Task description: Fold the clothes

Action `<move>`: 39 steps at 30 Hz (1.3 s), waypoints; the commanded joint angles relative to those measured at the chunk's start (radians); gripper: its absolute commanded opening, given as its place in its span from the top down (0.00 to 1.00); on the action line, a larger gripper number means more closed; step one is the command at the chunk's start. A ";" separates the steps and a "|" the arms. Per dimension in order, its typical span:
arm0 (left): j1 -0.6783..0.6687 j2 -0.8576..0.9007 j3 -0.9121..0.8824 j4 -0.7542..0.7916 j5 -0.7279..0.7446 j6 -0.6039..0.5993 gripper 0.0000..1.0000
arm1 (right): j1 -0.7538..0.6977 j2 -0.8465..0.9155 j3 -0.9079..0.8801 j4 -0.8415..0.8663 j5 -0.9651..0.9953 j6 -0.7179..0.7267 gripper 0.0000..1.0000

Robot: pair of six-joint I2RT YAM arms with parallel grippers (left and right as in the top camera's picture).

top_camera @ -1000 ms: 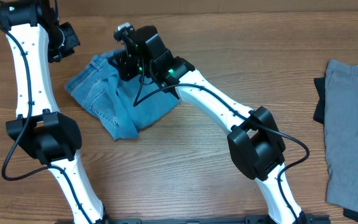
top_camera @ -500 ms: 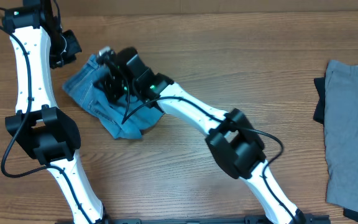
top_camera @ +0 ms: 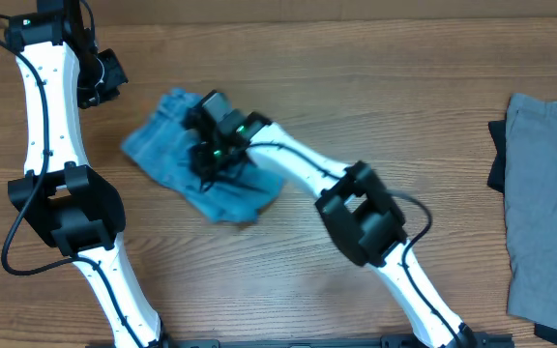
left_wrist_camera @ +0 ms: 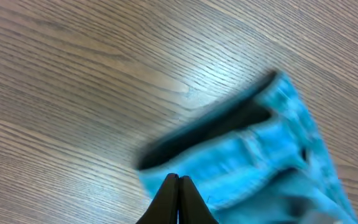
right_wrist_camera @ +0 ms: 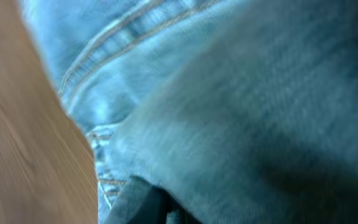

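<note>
Jeans point(top_camera: 167, 150) lie bunched in a blurred blue heap on the worktop point(top_camera: 356, 87), left of centre. The right end effector point(top_camera: 211, 155) sits on top of the heap, fully closed, with a fold of denim point(right_wrist_camera: 241, 106) pinched at its fingers point(right_wrist_camera: 145, 205). The left end effector point(top_camera: 100, 79) hangs apart from the heap, near the far left edge. Its jaws are pressed together with nothing between them point(left_wrist_camera: 178, 190), and the waistband point(left_wrist_camera: 260, 155) is just beyond their tips. A grey garment point(top_camera: 544, 193) lies at the right edge.
</note>
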State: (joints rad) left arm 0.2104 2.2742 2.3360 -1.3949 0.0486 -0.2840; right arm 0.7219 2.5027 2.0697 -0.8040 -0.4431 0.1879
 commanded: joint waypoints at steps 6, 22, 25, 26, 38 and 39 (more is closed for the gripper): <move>0.003 -0.003 -0.007 0.004 0.051 0.000 0.96 | -0.325 0.033 -0.052 -0.340 0.205 -0.162 0.96; -0.140 -0.003 -0.009 0.114 0.122 0.092 0.96 | -0.314 -0.375 -0.040 -0.176 0.102 -0.130 0.96; -0.201 -0.003 -0.034 0.187 0.261 0.219 0.96 | -0.297 -0.370 -0.041 -0.133 0.105 -0.092 0.96; -0.230 -0.003 -0.058 0.229 0.278 0.259 0.96 | -0.296 -0.369 -0.041 -0.126 0.104 -0.081 0.96; -0.368 -0.003 -0.427 0.647 0.528 0.322 0.96 | -0.297 -0.371 -0.041 -0.200 0.100 -0.088 0.96; -0.377 -0.003 -0.451 0.674 0.536 0.312 0.96 | -0.297 -0.373 -0.041 -0.203 0.100 -0.087 0.96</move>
State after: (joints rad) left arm -0.1379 2.2742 1.9659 -0.7845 0.4564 -0.0036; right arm 0.4263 2.1368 2.0212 -1.0054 -0.3397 0.1005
